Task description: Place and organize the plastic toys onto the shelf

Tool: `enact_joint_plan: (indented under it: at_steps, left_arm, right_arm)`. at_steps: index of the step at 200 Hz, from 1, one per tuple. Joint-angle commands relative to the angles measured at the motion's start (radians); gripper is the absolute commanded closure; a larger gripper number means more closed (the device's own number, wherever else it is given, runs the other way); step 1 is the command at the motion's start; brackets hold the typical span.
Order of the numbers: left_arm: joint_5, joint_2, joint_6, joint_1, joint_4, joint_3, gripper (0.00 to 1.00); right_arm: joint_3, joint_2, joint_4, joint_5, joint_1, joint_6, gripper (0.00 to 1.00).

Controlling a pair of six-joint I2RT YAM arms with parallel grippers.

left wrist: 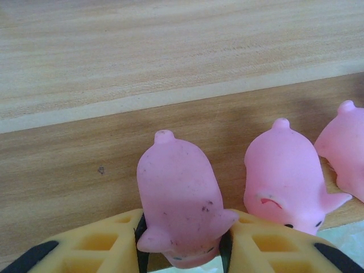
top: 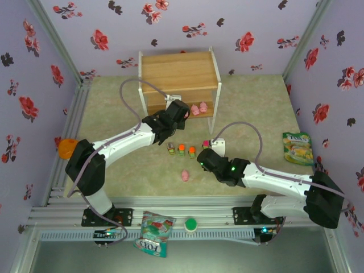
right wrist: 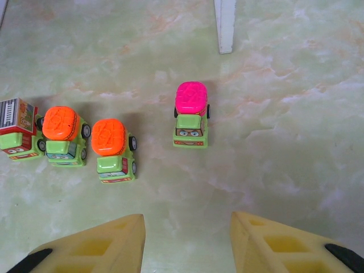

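- Pink held pig (left wrist: 179, 199) sits btwn the yellow fingers (left wrist: 108, 247) of the left claw (left wrist: 182, 250). Both pads touch its sides, so the claw is pinching it, head end toward the cam.
- Pig is at the front edge of the lower wooden board of the shelf (top: 179, 71), tail pointing to the back. Can't tell if its belly rests on the wood.
- Just R of it is the second pig (left wrist: 281, 170), apart from the claw. The third pig (left wrist: 344, 148) is at the R edge, close beside the second.
- Loose pig (top: 185, 175) lies on the mat (top: 256, 108), well in front of the shelf, btwn the two arms.
- Cars in a row on the mat, L to R: red-top car (right wrist: 17, 128), first orange car (right wrist: 63, 136), second orange car (right wrist: 114, 151), a gap, then pink-top car (right wrist: 191, 114).
- Right claw (right wrist: 187, 219) hovers over the mat, fingers spread w/ nothing btwn them. Pink-top car lies ahead of the gap, apart from both tips. Orange cars are ahead & to the L.
- White shelf leg (right wrist: 225, 25) stands beyond the pink-top car, slightly R.
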Motion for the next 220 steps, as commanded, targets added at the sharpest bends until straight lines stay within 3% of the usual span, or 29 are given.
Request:
enact_joint_plan:
  at_steps: [1,220]
  left_arm:
    - [-0.015,-0.004,-0.004,-0.004,0.000,0.005,0.60]
    - [-0.021,-0.055,-0.013,-0.022,0.012,-0.024,0.54]
  right_arm:
    - [-0.014,-0.020,-0.012,0.012,-0.006,0.022,0.56]
    - [-0.001,-0.010,-0.008,0.006,0.009,0.011,0.55]
